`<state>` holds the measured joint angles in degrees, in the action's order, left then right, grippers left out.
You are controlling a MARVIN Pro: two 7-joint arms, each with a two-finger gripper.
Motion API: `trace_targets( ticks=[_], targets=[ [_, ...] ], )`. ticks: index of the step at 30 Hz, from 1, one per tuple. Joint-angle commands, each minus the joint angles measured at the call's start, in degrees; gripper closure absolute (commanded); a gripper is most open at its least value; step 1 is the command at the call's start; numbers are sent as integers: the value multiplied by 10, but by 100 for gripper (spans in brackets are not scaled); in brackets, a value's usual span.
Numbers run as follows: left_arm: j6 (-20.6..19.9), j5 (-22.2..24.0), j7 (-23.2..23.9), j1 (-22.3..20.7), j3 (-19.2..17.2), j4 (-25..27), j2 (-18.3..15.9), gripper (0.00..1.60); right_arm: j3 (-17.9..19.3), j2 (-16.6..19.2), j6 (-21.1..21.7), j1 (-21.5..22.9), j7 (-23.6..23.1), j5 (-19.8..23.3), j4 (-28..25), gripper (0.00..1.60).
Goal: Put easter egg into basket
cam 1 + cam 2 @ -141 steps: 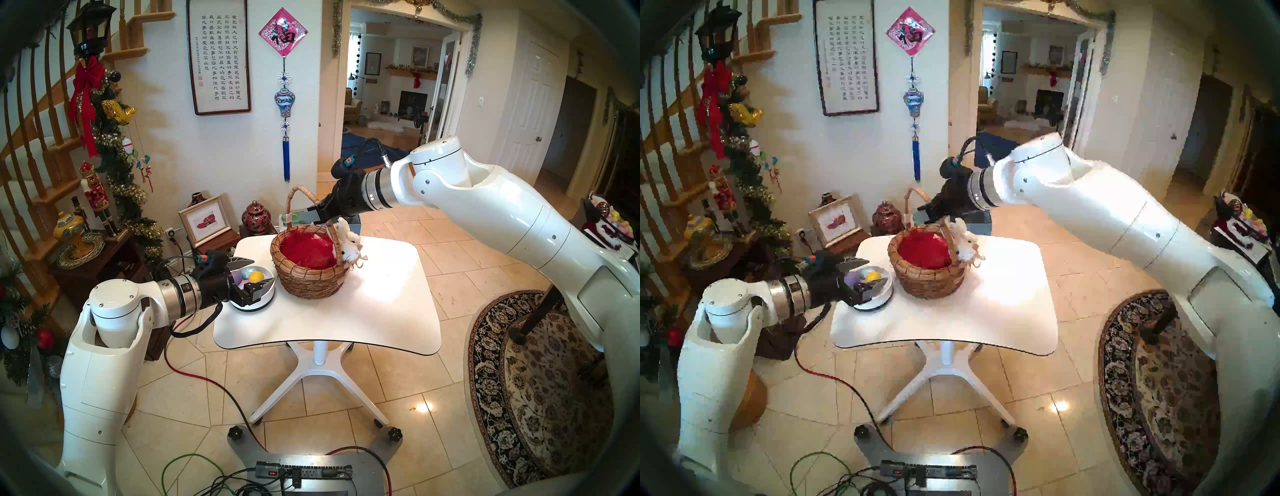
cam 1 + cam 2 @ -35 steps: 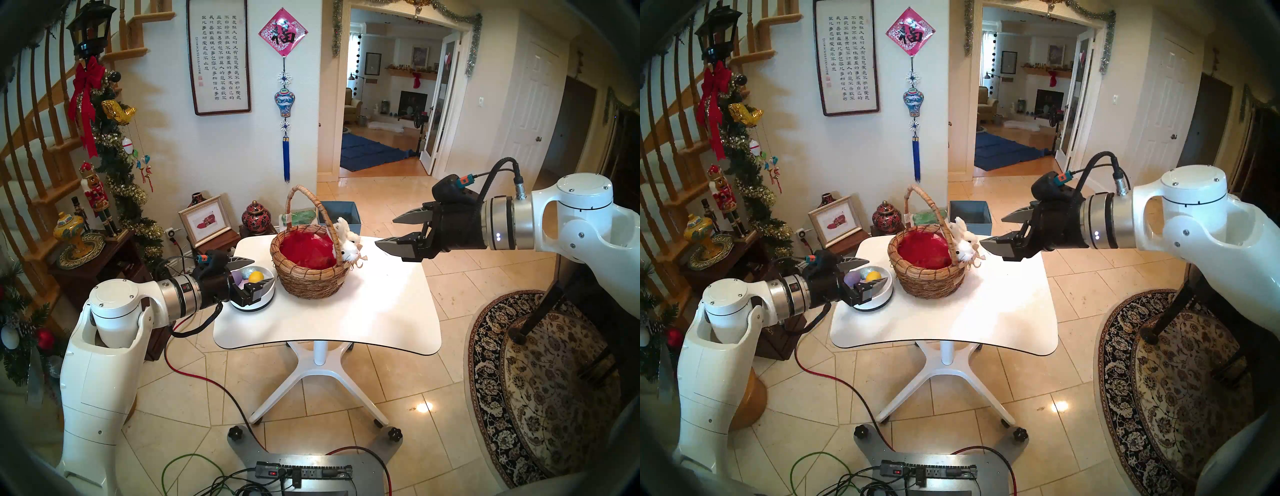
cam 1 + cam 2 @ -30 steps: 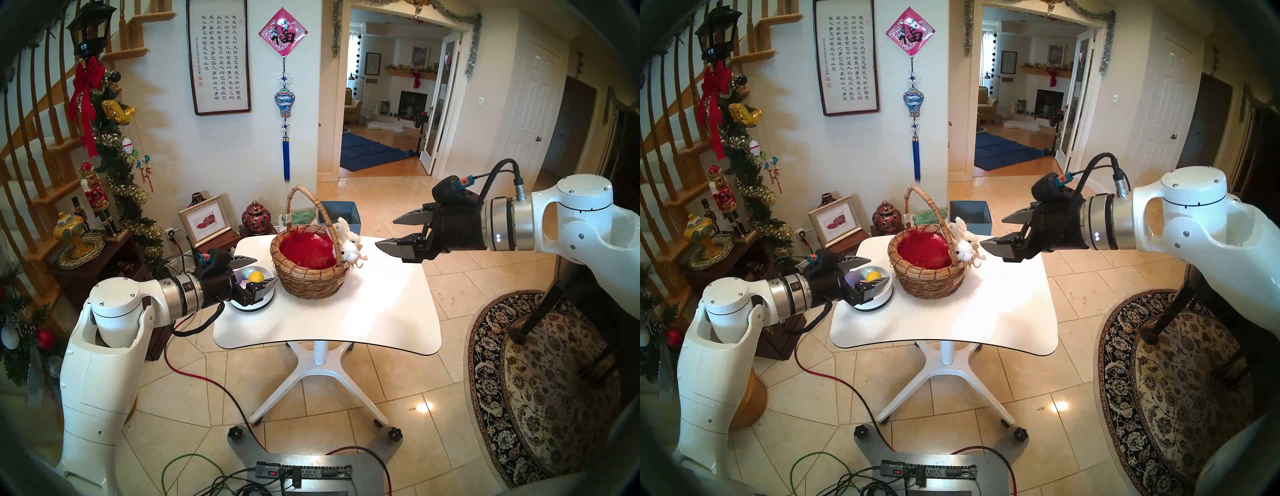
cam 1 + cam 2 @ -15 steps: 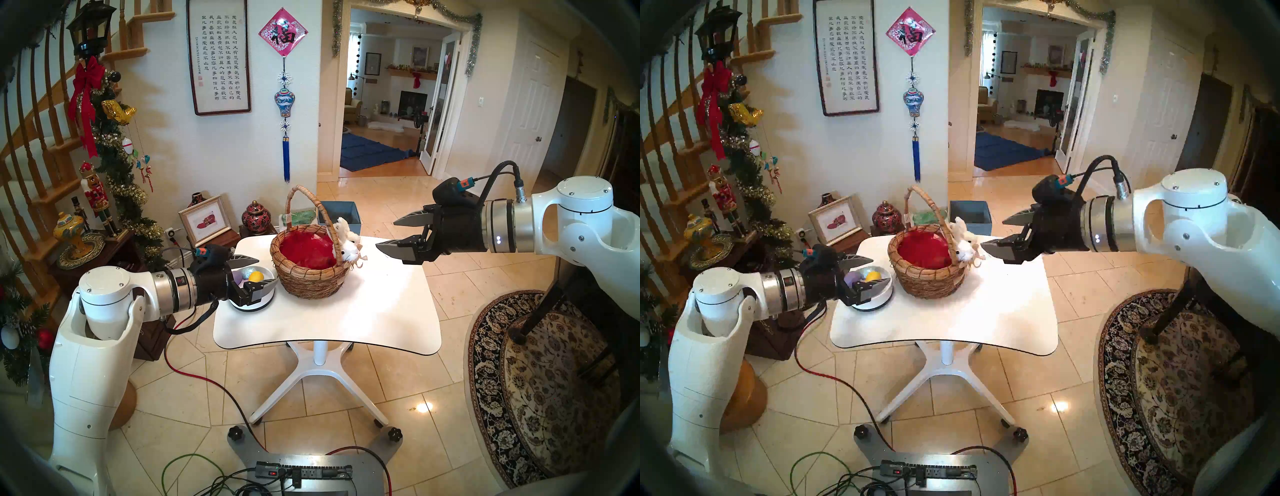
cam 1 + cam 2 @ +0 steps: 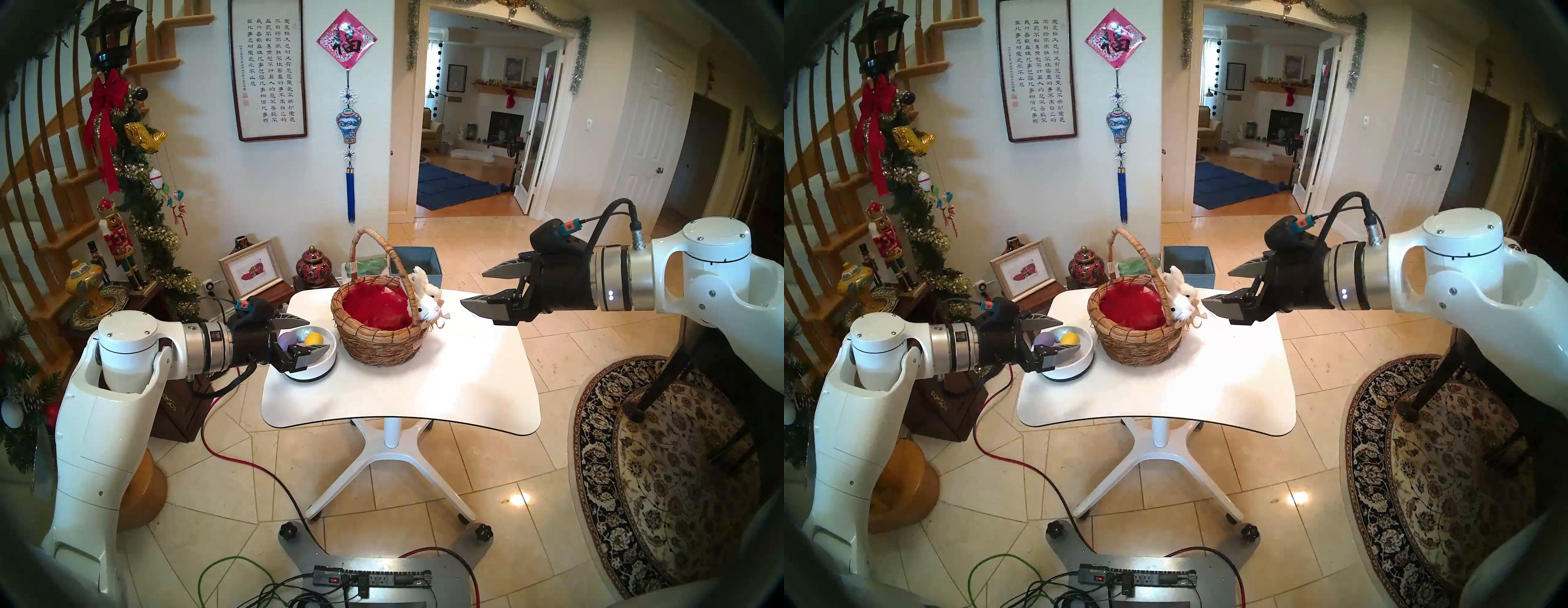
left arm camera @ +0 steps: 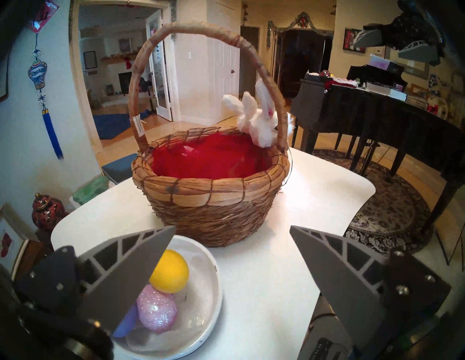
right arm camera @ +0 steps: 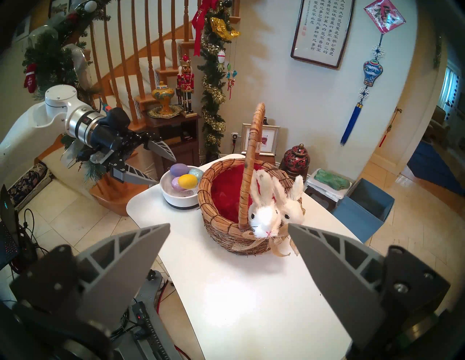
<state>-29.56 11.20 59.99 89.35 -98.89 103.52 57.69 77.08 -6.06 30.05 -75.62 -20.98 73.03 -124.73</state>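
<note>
Left gripper (image 5: 319,332) fingers spread wide over the white bowl (image 5: 329,363) of eggs (image 5: 314,339); basket (image 5: 382,339) at its three o'clock; right gripper (image 5: 471,288) fingers wide apart, empty.

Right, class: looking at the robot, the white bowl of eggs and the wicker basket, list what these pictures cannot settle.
- Left wrist view: the purple egg is mostly hidden by the left pincer finger; the silver-blue glitter egg is fully covered.
- Head views: the round brown woven wicker basket has its floor hidden by crumpled red lining.
- Right wrist view: the shallow white round bowl has its bottom hidden by the eggs.
</note>
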Motion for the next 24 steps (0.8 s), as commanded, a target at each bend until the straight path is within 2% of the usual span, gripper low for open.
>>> trace_targets(
  ticks=[1, 11, 18, 24],
  targets=[
    [-19, -21, -6, -55, 23, -10, -18, 0, 13, 2, -3, 0, -2, -1, 1, 0],
    [-62, -26, 7, -101, 50, -46, -24, 0, 20, 2, -4, -6, -2, -1, 1, 0],
    [-61, -32, 13, -113, 59, -61, -27, 0, 25, 2, -4, -12, -2, -1, 1, 0],
    [-45, -49, 0, -120, 74, -73, -29, 0, 30, 2, -4, -17, -2, -1, 1, 0]
  ],
)
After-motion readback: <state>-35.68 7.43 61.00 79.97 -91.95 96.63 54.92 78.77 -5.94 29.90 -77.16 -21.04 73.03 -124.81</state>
